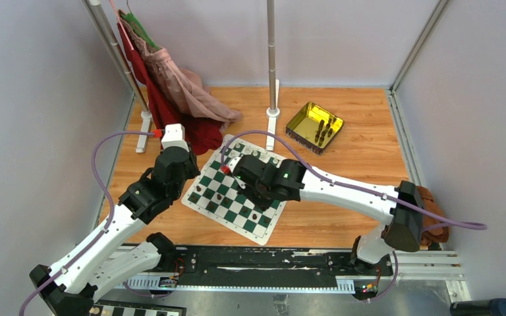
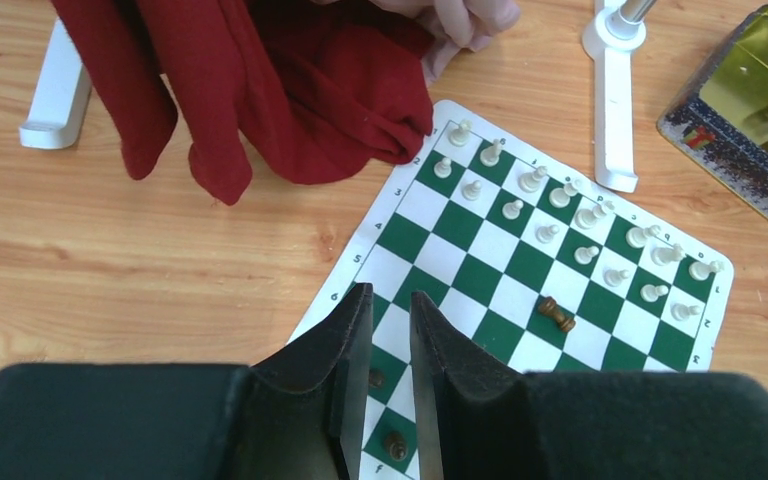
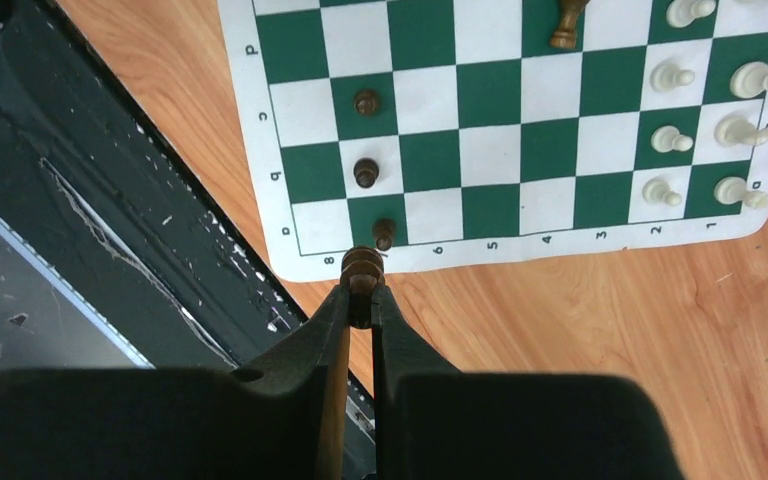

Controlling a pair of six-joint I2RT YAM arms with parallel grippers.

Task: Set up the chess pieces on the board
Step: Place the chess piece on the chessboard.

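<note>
Along board (image 1: 263,236) edge, 12 o'clock: white pieces (image 2: 560,195) ranked, dark barely begun.
Right gripper (image 3: 362,292) pinches a dark piece (image 3: 363,262); left gripper (image 2: 390,310) jaws: open.

The top camera looks down from high at the near edge; both wrist cameras hover close over the shared board (image 1: 234,209).

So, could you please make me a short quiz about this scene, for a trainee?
1. True or false: the white pieces stand in two rows on the chessboard.
2. What does the right gripper hold?
3. The brown piece near the white rows is: A upright, B lying on its side, C leaning on a white piece.
Key: 1 true; 2 a dark chess piece; 3 B.
</note>
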